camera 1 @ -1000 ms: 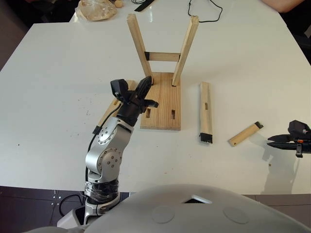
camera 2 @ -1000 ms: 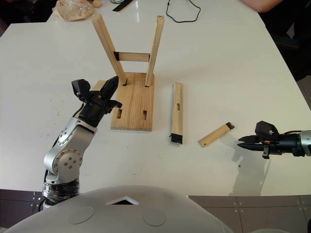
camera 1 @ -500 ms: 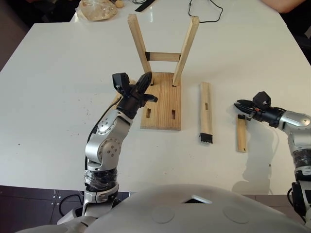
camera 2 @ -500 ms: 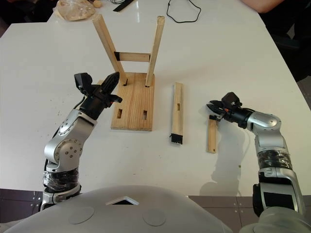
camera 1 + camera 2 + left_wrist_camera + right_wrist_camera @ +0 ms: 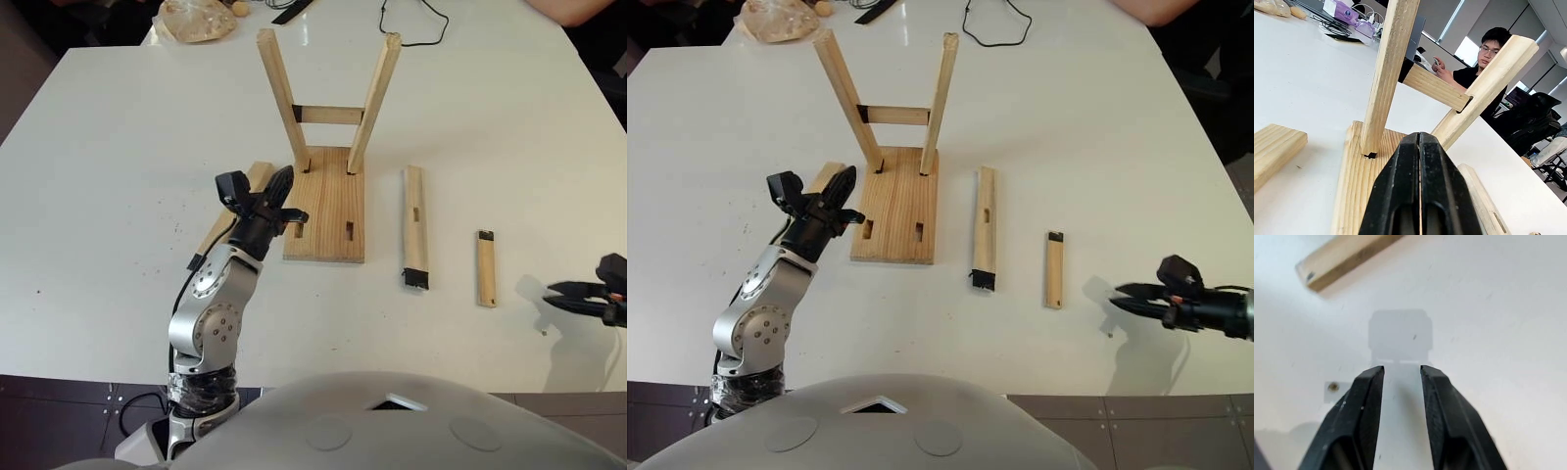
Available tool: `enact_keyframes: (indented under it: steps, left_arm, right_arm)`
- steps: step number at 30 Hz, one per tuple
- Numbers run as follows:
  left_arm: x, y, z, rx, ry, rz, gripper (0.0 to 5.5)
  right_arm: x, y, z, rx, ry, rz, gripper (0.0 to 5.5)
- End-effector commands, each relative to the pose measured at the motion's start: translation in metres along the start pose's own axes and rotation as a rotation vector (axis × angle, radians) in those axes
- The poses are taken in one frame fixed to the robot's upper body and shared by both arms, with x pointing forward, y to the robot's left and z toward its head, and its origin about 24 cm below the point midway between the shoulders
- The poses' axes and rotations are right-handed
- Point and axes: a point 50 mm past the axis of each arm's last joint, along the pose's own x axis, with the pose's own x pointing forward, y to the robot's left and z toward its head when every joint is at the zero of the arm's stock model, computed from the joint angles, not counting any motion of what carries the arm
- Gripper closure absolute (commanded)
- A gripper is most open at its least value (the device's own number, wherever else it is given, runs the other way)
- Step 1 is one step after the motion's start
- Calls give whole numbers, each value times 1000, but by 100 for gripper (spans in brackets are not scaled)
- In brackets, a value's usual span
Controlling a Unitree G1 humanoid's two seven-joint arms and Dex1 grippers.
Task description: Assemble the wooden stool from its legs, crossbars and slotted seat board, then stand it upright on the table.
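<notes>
Now, your right end effector sits empty and narrowly parted near the worktop's right edge, so widen it and square it across the crossbar lying between it and the loose leg.

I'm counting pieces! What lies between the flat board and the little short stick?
A loose leg, lying flat between the seat board and the short crossbar, in the eye views.

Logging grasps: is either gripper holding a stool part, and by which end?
Neither: the left gripper is shut on nothing, the right gripper is open and empty.
</notes>
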Motion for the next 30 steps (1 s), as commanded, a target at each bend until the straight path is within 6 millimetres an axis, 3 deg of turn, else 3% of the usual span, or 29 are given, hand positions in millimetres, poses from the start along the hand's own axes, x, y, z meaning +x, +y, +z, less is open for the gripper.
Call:
enact_keyframes:
  steps: [1, 8, 14, 16, 19, 23, 26, 30]
  left_arm:
    - [3, 0, 2, 16, -16, 5, 550]
    - [7, 3, 0, 28, 19, -32, 550]
    - [11, 12, -2, 42, 67, -44, 550]
    - [13, 11, -3, 40, 77, -54, 550]
    - [13, 10, -5, 39, 88, -64, 550]
    - [12, 11, -8, 33, 98, -56, 550]
    - [13, 11, -9, 32, 101, -53, 550]
    - [11, 13, -8, 35, 102, -45, 550]
  right_arm:
    - [16, 17, 7, -100, 21, 183, 412]
    - [62, 55, 12, -141, -56, 318, 412]
    - [100, 57, 16, -86, -155, 210, 412]
    - [104, 58, 16, -50, -176, 185, 412]
    - [97, 48, 10, -20, -162, 131, 412]
    - [91, 12, 5, -29, -151, -22, 412]
    - [92, -11, 20, -48, -194, -110, 412]
    - [96, -8, 37, -95, -230, -60, 412]
